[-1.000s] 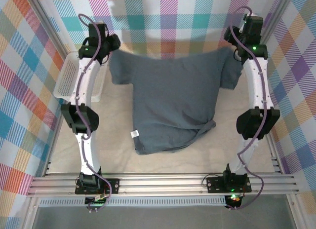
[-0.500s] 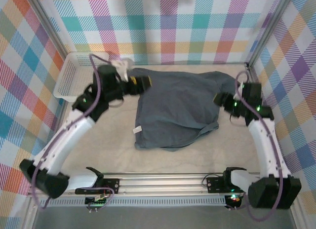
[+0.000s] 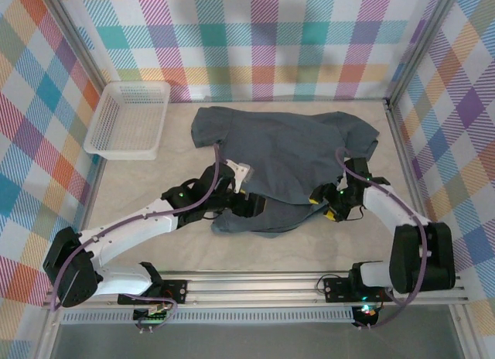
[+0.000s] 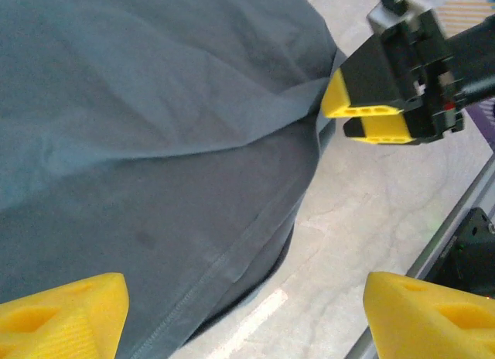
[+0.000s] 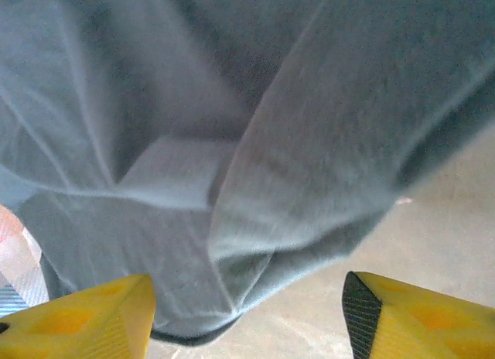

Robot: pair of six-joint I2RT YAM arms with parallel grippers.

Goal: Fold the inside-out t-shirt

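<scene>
Now — left hand (image 4: 244, 297) raised, open | right hand (image 5: 247, 285) low, open | t-shirt (image 3: 286, 150) between.

inside-out t-shirt (image 3: 286, 154) | slate-grey | crumpled, partly folded | table centre

Both arms reach inward from the near edge, the left gripper (image 3: 249, 205) and the right gripper (image 3: 319, 198) facing each other near the middle, each with its fingers spread wide.

The top camera looks down from behind; both wrist cameras sit close over the t-shirt (image 3: 286, 154).
</scene>
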